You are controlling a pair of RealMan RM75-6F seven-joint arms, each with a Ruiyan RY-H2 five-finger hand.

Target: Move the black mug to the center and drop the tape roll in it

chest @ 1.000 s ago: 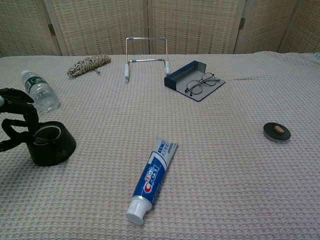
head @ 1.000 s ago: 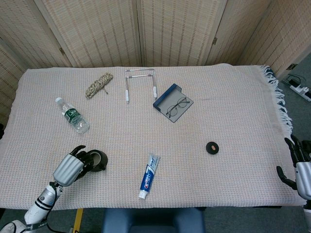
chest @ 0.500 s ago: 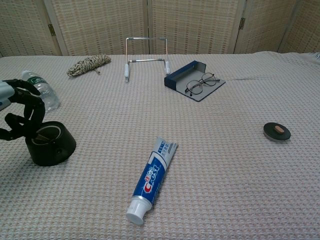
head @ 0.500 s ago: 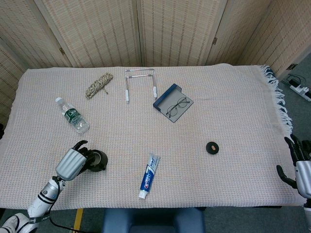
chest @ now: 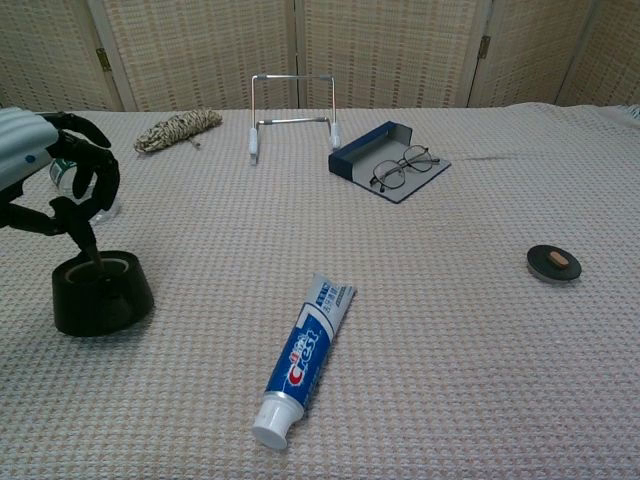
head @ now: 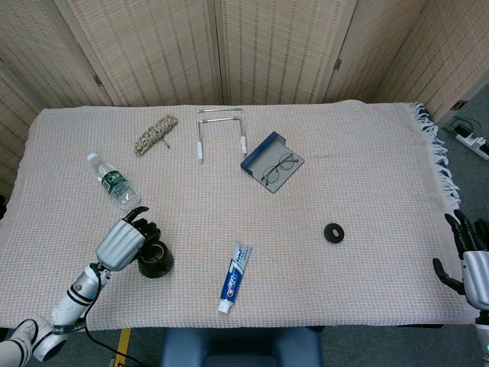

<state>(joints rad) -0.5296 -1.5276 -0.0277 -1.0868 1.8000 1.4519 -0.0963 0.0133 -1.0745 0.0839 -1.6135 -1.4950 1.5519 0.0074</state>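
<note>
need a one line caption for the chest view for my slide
Left hand hovers over the black mug, a fingertip dipping at its rim, while the tape roll waits far across the cloth-covered table.

Mostly matt cloth, with a few shiny bits of plastic and metal.

I see a rough waffle-weave cloth (head: 367, 160) over the tabletop, a matt black mug (chest: 102, 294), a glossy plastic toothpaste tube (chest: 304, 355), a clear plastic bottle (head: 113, 182), a bare metal wire stand (head: 220, 130), a coarse twisted rope (head: 155, 133), and my left hand (head: 122, 245) with its smooth silver shell.
</note>
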